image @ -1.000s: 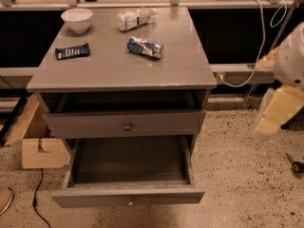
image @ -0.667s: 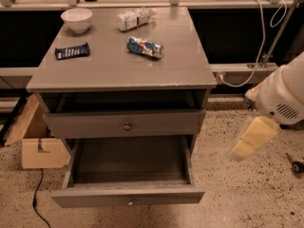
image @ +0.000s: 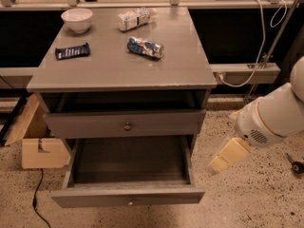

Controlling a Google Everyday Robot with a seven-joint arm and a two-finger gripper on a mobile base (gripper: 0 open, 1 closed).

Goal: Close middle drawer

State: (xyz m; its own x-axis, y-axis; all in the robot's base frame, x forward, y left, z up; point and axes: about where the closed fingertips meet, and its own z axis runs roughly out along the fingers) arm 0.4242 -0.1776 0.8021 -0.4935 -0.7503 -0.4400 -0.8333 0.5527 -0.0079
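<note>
The grey cabinet [image: 123,72] has its middle drawer [image: 128,197] pulled far out, with a small pale knob [image: 130,203] on its low front and an empty deep tray. Above it the top drawer [image: 124,123], with a dark knob [image: 127,126], stands slightly out. The lowest drawer is hidden under the open one. My gripper [image: 223,159], a pale tan end on the white arm [image: 268,120], hangs to the right of the open drawer at about tray height, apart from the cabinet.
On the cabinet top lie a white bowl [image: 77,19], a dark blue snack bar [image: 72,51], a plastic bottle [image: 135,18] and a blue can. A cardboard box [image: 40,148] and a black cable [image: 37,203] are on the floor at left. A small dark object [image: 296,165] lies at right.
My arm and gripper have moved left and down, from the far right toward the cabinet's right side. The drawers have not moved.
</note>
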